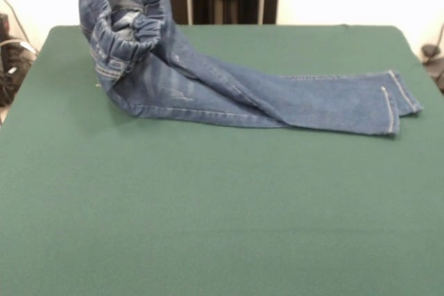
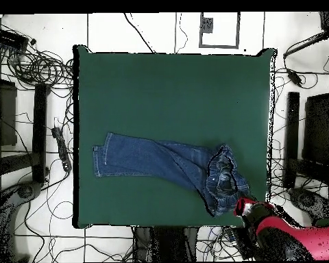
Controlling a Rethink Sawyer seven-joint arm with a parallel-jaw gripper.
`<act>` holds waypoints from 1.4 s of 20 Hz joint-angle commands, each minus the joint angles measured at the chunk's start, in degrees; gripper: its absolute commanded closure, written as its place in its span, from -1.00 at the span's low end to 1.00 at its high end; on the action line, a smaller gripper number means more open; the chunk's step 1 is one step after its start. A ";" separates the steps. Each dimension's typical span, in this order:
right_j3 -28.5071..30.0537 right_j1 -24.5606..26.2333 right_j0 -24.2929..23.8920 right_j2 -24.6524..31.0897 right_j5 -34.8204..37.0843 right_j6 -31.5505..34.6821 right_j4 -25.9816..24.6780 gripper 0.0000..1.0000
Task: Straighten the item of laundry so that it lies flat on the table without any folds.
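Soft, heavyish denim jeans [image 1: 229, 91], waistband [image 1: 132, 5] hoisted up, legs trailing across table [image 1: 208, 227]. Best gripped at waistband. Gripper [image 2: 244, 205] beside it; grip state unclear.

- The large rectangular dark green felt-topped table [image 1: 208, 227] carries one thing.
- The small blue denim jeans [image 1: 229, 91] lie on it, legs flat, waistband bunched upward.
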 commanded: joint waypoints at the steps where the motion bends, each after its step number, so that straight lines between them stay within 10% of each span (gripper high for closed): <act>1: -2.59 5.26 2.56 -0.21 5.70 -18.75 -5.19 1.00; 24: -1.18 2.18 3.22 1.63 4.31 -15.23 -4.57 1.00; 25: -1.21 2.27 3.24 1.45 4.43 -15.10 -4.56 -1.00; 28: -1.12 1.68 3.49 1.09 4.04 -14.06 -4.84 -1.00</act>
